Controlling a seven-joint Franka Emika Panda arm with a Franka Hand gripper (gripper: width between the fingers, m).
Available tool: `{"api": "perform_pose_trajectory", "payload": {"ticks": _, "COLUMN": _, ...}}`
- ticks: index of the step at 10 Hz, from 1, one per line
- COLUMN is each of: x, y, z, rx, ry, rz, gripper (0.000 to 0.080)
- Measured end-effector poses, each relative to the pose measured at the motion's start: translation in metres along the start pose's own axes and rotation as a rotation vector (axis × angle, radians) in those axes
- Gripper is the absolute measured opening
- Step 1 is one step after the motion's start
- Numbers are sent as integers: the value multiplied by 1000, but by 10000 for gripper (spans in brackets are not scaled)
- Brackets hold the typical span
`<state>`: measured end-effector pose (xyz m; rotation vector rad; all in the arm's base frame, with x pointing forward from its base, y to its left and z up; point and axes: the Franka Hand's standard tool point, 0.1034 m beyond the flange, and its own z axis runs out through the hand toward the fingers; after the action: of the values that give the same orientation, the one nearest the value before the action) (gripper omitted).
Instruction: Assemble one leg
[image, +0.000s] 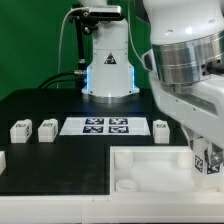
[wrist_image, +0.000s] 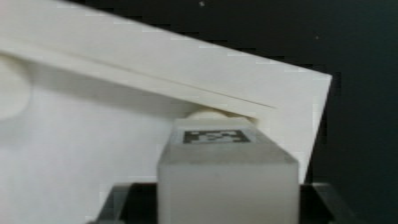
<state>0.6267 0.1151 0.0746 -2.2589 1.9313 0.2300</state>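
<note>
My gripper (image: 204, 150) is shut on one leg (image: 206, 162), a small white block with a black-and-white tag, and holds it over the right end of the large white tray (image: 150, 165). In the wrist view the held leg (wrist_image: 224, 170) stands between my dark fingers (wrist_image: 135, 203), tag face up, and my gripper (wrist_image: 226, 205) is closed around it. The leg's tip sits over a round corner socket (wrist_image: 208, 104) of the tray (wrist_image: 107, 130), which it partly hides. I cannot tell whether they touch. Three more legs lie on the table: two at the exterior view's left (image: 20, 130) (image: 46, 129) and one near the middle right (image: 162, 128).
The marker board (image: 107, 126) lies flat on the black table behind the tray. The robot's base (image: 107, 70) stands at the back, in front of a green backdrop. A white piece (image: 3, 160) shows at the exterior view's left edge.
</note>
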Motion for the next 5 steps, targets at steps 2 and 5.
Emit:
{"api": "perform_pose_trajectory", "payload": {"ticks": 2, "x": -3, "y": -1, "z": 0, "rx": 3, "ry": 12, "rz": 40, "gripper": 294}}
{"api": "perform_pose_trajectory", "payload": {"ticks": 5, "x": -5, "y": 3, "z": 4, "rx": -8, "ry": 17, "rz": -189, "gripper": 552}}
